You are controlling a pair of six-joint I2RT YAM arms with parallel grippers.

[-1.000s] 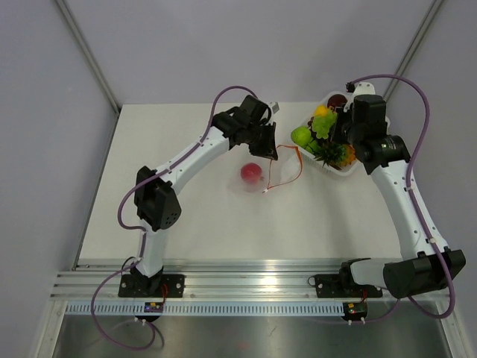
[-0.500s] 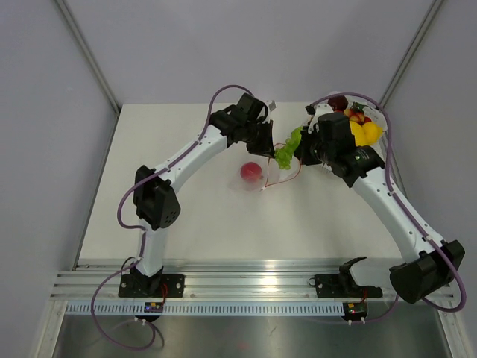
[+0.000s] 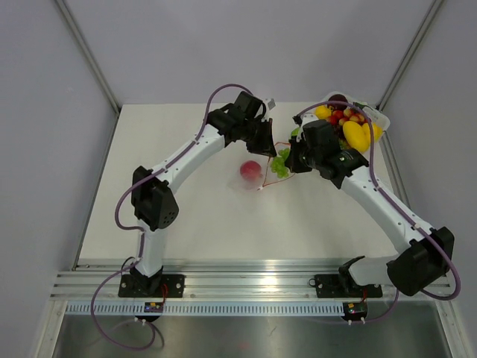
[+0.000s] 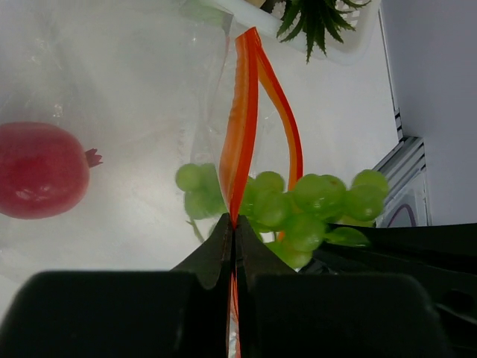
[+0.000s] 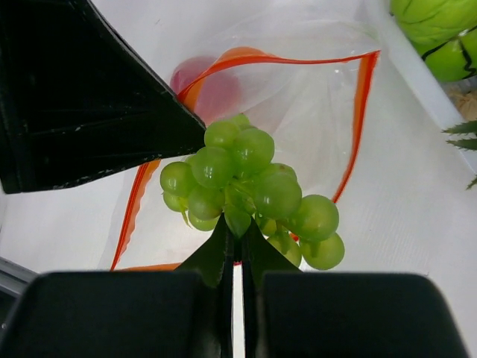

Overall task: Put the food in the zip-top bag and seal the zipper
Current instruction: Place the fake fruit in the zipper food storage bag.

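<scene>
White desk, grey walls on three sides: the zip-top bag lies near the middle, a little toward the far edge, its mouth facing the right edge. The left pincer is clamped on the orange-red zipper, holding one lip up so the two strips bow apart. The right pincer is closed on the stem of a bunch of green grapes, which hangs at the open mouth between the strips. The left pincer's black body crowds that mouth from the left edge's side, just beside the grapes. A red round fruit already sits inside the clear plastic. At the far right corner, a white tray carries a yellow fruit, small red pieces and spiky green leaves. Purple cables loop over both arms.
</scene>
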